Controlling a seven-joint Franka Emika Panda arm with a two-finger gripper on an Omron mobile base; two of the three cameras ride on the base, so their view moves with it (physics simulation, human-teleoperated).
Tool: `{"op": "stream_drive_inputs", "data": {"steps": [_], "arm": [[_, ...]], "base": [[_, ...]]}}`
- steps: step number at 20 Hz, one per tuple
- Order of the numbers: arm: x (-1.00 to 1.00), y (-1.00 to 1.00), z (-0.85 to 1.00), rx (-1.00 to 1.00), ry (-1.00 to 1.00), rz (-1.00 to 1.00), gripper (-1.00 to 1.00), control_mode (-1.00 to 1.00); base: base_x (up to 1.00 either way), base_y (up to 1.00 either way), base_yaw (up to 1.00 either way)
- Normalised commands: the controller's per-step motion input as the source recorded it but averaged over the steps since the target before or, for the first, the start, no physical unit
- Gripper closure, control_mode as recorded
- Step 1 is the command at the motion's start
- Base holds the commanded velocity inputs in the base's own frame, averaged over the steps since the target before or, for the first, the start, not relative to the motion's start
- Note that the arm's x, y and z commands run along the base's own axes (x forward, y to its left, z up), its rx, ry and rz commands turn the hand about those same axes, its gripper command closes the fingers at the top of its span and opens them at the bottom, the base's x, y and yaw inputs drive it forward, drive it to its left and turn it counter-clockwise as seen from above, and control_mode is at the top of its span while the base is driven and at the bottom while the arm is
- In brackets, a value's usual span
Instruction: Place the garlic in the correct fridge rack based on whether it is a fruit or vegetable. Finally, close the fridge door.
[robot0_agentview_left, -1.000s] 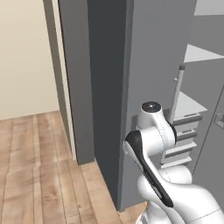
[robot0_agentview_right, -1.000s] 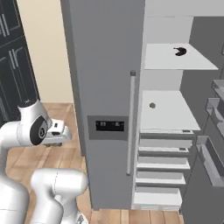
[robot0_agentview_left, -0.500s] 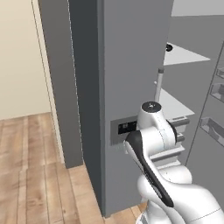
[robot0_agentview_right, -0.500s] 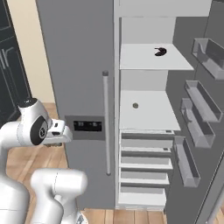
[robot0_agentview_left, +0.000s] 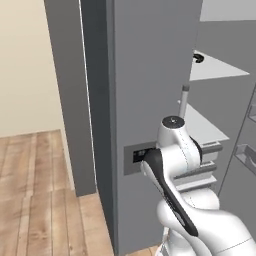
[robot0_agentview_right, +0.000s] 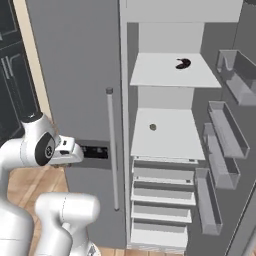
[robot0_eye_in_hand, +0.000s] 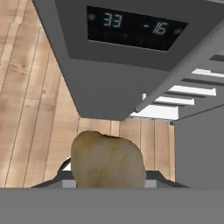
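Garlic (robot0_eye_in_hand: 108, 159) is sitting clenched in our gripper (robot0_eye_in_hand: 109, 177); we're risking clipping the display door (robot0_agentview_right: 75, 75) while swinging toward the rack (robot0_agentview_right: 167, 134), knocking it loose.

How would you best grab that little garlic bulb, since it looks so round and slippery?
Probably across its widest middle, with one finger on each opposite side. The garlic is a plump, rounded bulb that narrows towards its far end, so a grip there would likely slip off. In the hand view the gripper is shut on it from the blunt near end, and the bulb bulges above the fingers.
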Motion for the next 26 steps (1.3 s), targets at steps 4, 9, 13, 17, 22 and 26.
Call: {"op": "stream_drive_inputs", "data": {"steps": [4,9,13,17,22,26], "arm": [[0.0,0.0,0.0,0.0,0.0,0.0,1.0,1.0],[0.0,0.0,0.0,0.0,0.0,0.0,1.0,1.0],[0.0,0.0,0.0,0.0,0.0,0.0,1.0,1.0],[0.0,0.0,0.0,0.0,0.0,0.0,1.0,1.0],[0.0,0.0,0.0,0.0,0.0,0.0,1.0,1.0],[0.0,0.0,0.0,0.0,0.0,0.0,1.0,1.0]], "base": [[0.32,-0.4,0.23],[0.16,-0.43,0.22],[0.0,-0.6,0.12],[0.0,-0.56,0.05],[0.06,-0.37,0.02],[0.09,-0.44,0.0]]}}
